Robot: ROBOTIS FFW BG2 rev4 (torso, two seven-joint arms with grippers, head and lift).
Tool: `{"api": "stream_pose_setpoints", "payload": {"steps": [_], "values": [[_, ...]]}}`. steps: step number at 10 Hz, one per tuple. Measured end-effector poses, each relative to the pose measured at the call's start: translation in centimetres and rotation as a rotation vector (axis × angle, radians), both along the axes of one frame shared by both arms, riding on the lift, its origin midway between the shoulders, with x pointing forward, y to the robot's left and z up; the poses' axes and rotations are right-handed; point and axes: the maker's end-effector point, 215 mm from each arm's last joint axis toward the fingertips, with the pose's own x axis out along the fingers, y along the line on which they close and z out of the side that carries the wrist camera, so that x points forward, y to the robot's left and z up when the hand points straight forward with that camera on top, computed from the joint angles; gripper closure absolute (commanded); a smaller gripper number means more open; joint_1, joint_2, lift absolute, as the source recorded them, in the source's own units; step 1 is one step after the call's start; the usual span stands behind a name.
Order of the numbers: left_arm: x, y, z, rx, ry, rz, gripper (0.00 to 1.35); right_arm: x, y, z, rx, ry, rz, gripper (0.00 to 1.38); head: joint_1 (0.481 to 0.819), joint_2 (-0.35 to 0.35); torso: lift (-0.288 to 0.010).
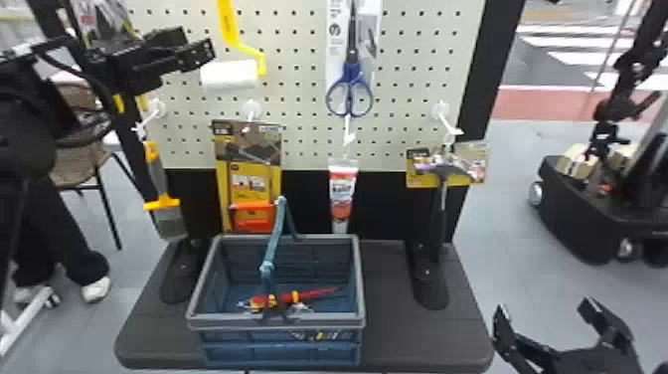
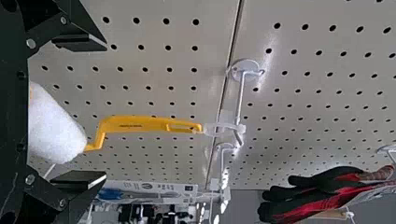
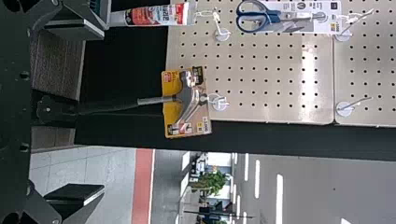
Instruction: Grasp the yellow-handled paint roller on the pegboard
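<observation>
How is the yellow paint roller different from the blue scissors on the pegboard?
The paint roller has a yellow handle and a fluffy white roll; the scissors have blue loop handles and sit on a printed card. The left hand is open, close by the paint roller; no hand is near the scissors. Both hang on the pegboard.

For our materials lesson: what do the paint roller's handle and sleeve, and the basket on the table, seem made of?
Paint roller handle: likely moulded plastic, smooth uniform yellow with a cut-out slot. Sleeve: looks like white foam or nap, matte and fuzzy-edged. Basket: probably rigid plastic, grey rim over slatted blue walls.
</observation>
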Motion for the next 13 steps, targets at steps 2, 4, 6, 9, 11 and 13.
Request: {"api": "stream_pose_setpoints", "payload": {"steps": [2,4,6,9,11,13], "values": [[0.7,-1.7,1.5,0.031,-0.01,-0.034,0.31,0.3,0.1,0.3,-0.003,-0.007,0.006,0.14,0.549,0.0,-0.1],[1.3,-3.2,2.9,0.065,-0.023,-0.06,0.31,0.7,0.3,0.3,-0.006,-0.012,0.017,0.14,0.549,0.0,-0.1],[1.6,-4.1,3.1,0.082,-0.024,-0.076,0.32,0.9,0.4,0.5,-0.01,-0.016,0.019,0.14,0.549,0.0,-0.1],[2.2,-4.6,2.7,0.094,-0.015,-0.085,0.94,1.0,0.4,0.6,-0.013,-0.019,0.021,0.14,0.549,0.0,-0.1],[2.5,-4.5,2.9,0.111,-0.017,-0.073,1.22,1.1,0.4,0.7,-0.014,-0.022,0.022,0.14,0.549,0.0,-0.1],[2.6,-4.5,3.0,0.113,-0.021,-0.073,1.22,1.2,0.4,0.7,-0.015,-0.022,0.022,0.14,0.549,0.0,-0.1]]}}
